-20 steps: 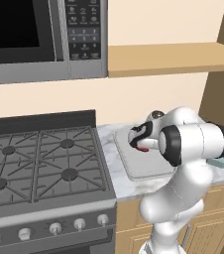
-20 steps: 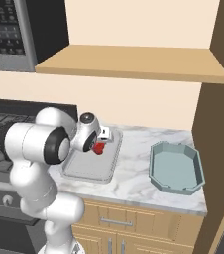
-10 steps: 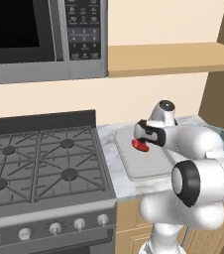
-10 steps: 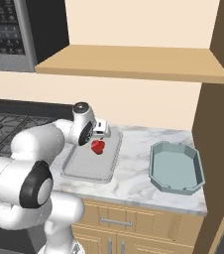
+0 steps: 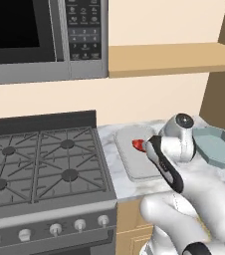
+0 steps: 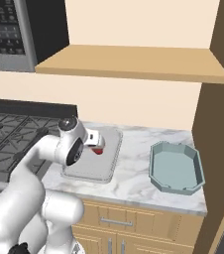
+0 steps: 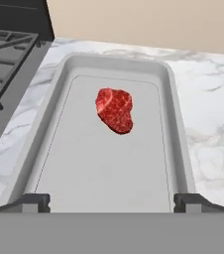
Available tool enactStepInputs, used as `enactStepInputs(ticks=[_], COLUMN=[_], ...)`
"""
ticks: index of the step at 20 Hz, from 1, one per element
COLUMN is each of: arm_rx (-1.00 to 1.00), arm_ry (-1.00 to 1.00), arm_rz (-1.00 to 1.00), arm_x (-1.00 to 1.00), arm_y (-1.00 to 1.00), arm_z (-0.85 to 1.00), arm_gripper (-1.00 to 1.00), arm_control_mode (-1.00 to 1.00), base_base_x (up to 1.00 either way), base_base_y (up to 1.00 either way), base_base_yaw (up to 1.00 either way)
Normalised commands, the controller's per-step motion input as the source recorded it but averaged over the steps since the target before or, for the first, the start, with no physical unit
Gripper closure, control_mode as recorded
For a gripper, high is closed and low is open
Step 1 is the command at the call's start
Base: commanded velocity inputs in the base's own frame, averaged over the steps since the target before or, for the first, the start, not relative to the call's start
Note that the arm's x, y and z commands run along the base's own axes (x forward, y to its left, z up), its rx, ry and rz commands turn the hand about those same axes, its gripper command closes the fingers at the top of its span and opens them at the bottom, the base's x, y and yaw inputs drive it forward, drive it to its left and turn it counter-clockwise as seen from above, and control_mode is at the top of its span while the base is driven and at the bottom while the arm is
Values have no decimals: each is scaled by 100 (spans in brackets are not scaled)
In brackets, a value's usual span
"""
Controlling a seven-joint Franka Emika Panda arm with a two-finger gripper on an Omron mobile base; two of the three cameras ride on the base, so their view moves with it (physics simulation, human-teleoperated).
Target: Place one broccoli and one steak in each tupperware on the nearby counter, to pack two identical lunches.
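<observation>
You had released the steak (image 7: 115, 109): it lay flat in the grey tray (image 7: 59, 84), clear of the gripper (image 7: 112, 201), whose jaws stood wide and empty as the arm withdrew. The teal container (image 6: 176, 167) on the counter (image 6: 134, 168) held nothing; no broccoli was packed.

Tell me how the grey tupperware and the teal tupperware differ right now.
The grey tupperware has rounded corners and holds a steak; the teal tupperware has cut corners and is empty. The grey one sits beside the stove, the teal one by the wooden wall. Both are shallow, open, on the counter.
</observation>
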Motion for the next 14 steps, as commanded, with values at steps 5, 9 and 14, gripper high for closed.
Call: enactStepInputs(ticks=[5,9,14], arm_rx=[0,0,0], arm_ry=[-19,-17,-13], arm_rz=[0,0,0], arm_x=[-95,-94,-87], arm_y=[-2,-2,-5], arm_z=[57,68,83], arm_gripper=[-100,-100,-100], arm_control_mode=[-100,-100,-100], base_base_x=[0,0,0], base_base_y=[0,0,0], base_base_yaw=[0,0,0])
